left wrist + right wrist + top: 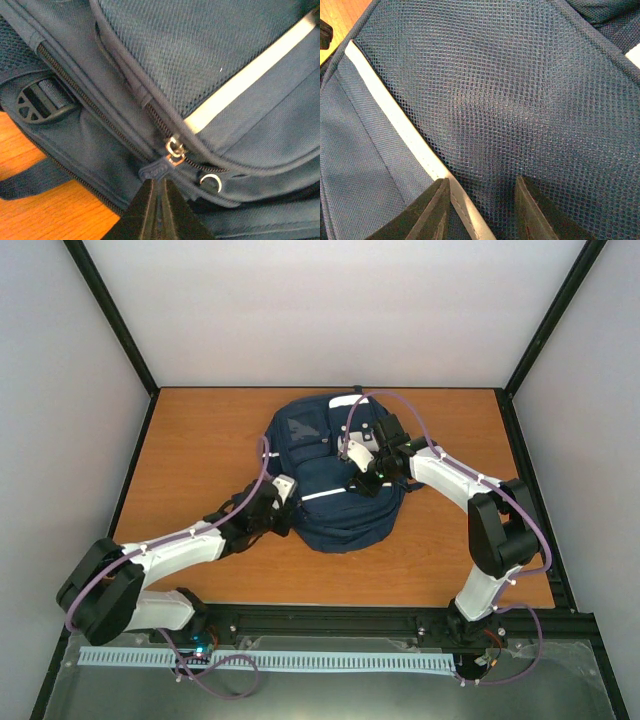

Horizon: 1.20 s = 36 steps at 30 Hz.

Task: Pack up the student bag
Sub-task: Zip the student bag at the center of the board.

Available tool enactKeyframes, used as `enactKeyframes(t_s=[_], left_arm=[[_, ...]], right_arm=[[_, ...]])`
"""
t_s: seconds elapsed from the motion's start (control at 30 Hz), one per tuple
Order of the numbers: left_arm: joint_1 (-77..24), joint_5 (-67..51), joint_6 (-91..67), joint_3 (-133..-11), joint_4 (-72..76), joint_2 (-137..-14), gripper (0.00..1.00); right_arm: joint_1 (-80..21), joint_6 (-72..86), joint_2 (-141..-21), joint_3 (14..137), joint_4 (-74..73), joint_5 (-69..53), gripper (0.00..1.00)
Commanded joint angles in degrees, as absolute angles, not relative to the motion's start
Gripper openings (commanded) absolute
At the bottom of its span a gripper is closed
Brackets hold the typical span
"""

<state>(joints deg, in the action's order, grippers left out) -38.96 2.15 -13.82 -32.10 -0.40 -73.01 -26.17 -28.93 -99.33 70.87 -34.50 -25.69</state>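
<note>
table (200, 440): student bag (335, 505) lies flat mid-table, between both arms. on its mesh pocket (510, 90), next to the white stripe (395, 115): right gripper (482, 182), jaws part spread. at the bag's left edge: left gripper (158, 184), jaws pressed together, just short of the fabric zipper pull tab (154, 173).

Bright even diffuse light, soft shadow beside the student bag (340, 522), overhead view slightly soft, white stripe (250, 76) glaring
</note>
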Motion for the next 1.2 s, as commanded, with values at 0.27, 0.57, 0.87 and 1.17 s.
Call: enactKeyframes(t_s=[0.27, 0.57, 0.87, 1.17], left_arm=[[-40.25, 6.19, -10.98, -34.5, -0.22, -77.55, 0.45], [-40.25, 6.19, -6.19, -36.93, 4.77, -84.16, 0.35], [-40.4, 1.86, -3.9, -33.95, 10.21, -78.75, 0.11], [-40.84, 1.72, -8.83, -32.85, 4.96, -74.78, 0.01]], right_arm=[[-26.25, -29.0, -100.88, 70.34, -35.42, -25.82, 0.36], [-26.27, -29.1, -101.33, 70.33, -35.59, -26.13, 0.36], [-26.28, -29.2, -101.53, 70.31, -35.62, -26.14, 0.36], [-26.27, -29.19, -101.89, 70.33, -35.77, -26.2, 0.35]])
